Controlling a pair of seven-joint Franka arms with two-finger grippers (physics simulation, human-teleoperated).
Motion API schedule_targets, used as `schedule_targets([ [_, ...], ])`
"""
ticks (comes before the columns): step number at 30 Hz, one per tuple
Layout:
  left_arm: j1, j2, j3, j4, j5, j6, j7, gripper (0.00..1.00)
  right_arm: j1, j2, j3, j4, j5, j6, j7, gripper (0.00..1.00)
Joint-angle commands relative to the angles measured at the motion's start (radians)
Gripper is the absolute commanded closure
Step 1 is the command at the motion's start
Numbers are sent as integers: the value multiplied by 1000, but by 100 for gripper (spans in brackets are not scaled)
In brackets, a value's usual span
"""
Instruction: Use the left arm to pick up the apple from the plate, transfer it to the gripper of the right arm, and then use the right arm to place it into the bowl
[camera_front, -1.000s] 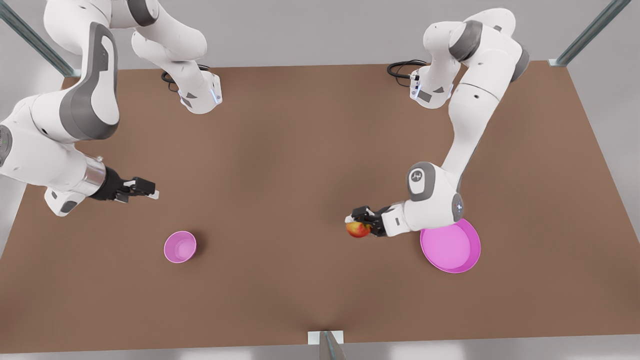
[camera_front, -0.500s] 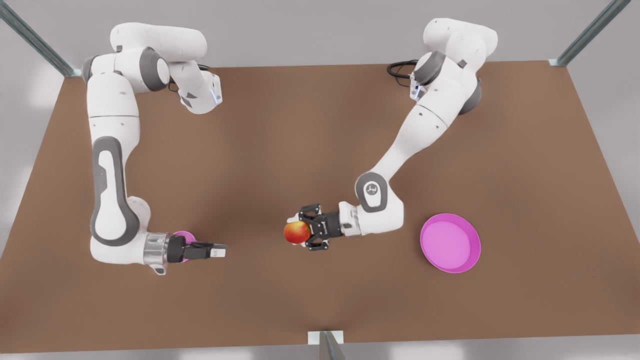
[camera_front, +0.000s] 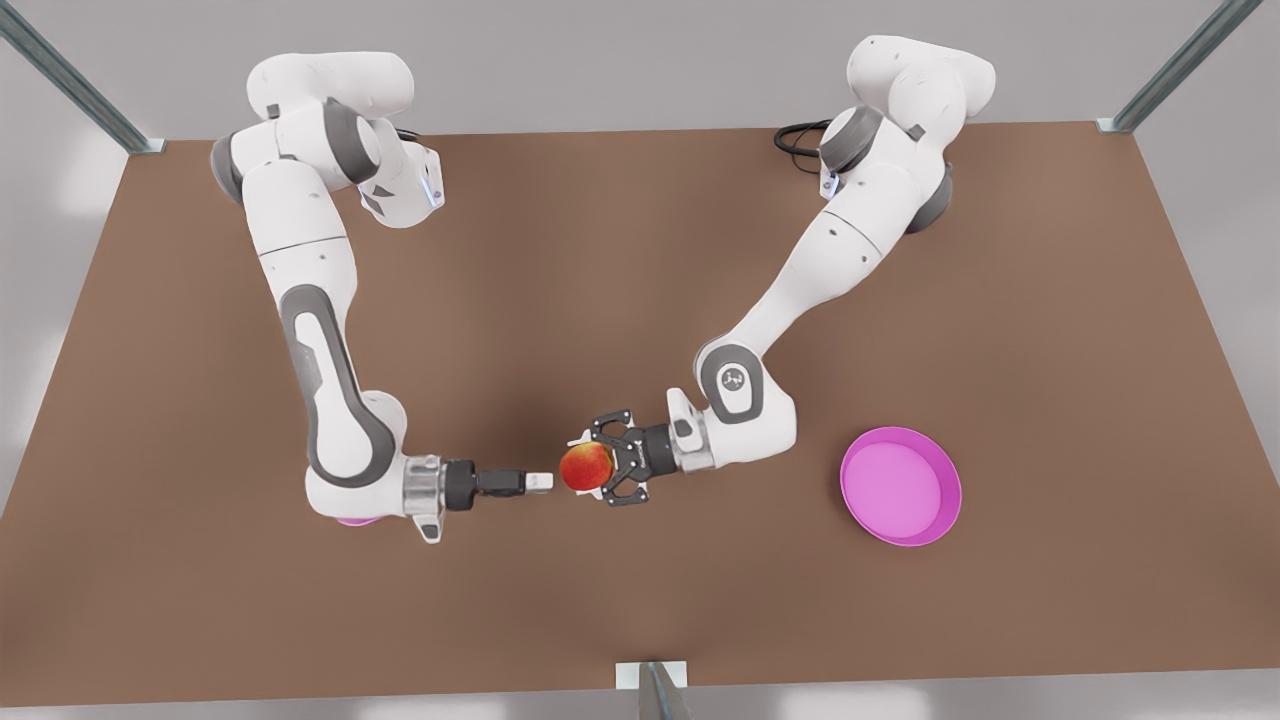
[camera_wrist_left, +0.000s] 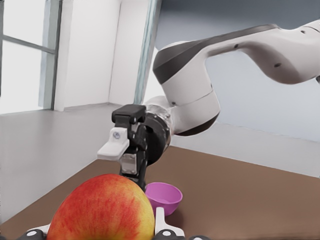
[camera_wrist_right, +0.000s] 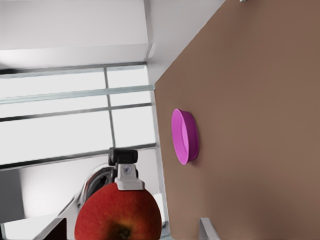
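Now apple (camera_front: 587, 466) sitting mid-frame in front view, gripped by left gripper (camera_front: 600, 470) reaching in from front view's right. Right gripper (camera_front: 541, 481) facing it from opposite side, just beside apple, finger spacing unclear. Bowl (camera_wrist_left: 164, 197) waiting behind right arm.

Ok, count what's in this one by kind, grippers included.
apple: 1
plate: 1
bowl: 1
grippers: 2, the left gripper shut on the apple in mid-table, the right gripper open and just short of it
Total: 5
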Motion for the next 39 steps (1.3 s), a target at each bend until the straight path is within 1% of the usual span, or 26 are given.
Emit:
schedule_targets([
  [1,0,-1,1,1,-8,10,402,20,11,-1,0,0,2,54,-206,2],
  [3,0,1,1,-1,-13,10,402,20,19,-1,0,-1,2,54,-204,0],
  [6,-1,1,2,-1,-13,10,402,20,10,-6,26,-9,2,48,-198,0],
  [10,-8,7,2,-1,-13,19,402,20,7,-2,37,-35,114,36,-298,0],
  [16,-11,7,4,-1,-13,31,402,20,22,-1,54,-77,136,44,-353,0],
  [22,-12,7,4,-1,-13,31,402,20,37,-1,66,-83,157,51,-371,0],
  [23,-12,7,4,-1,-13,31,402,20,37,-1,66,-83,157,51,-371,3],
  [30,-12,7,4,-1,-13,33,402,20,36,-12,94,-90,157,54,-371,3],
  [31,-12,7,4,-1,-13,33,402,20,36,-12,94,-90,157,56,-373,5],
  [32,-12,8,4,-1,-13,33,402,20,36,-12,95,-95,157,56,-373,10],
  [39,-17,7,5,-1,-11,40,402,20,33,-6,95,-92,196,91,-422,10],
])
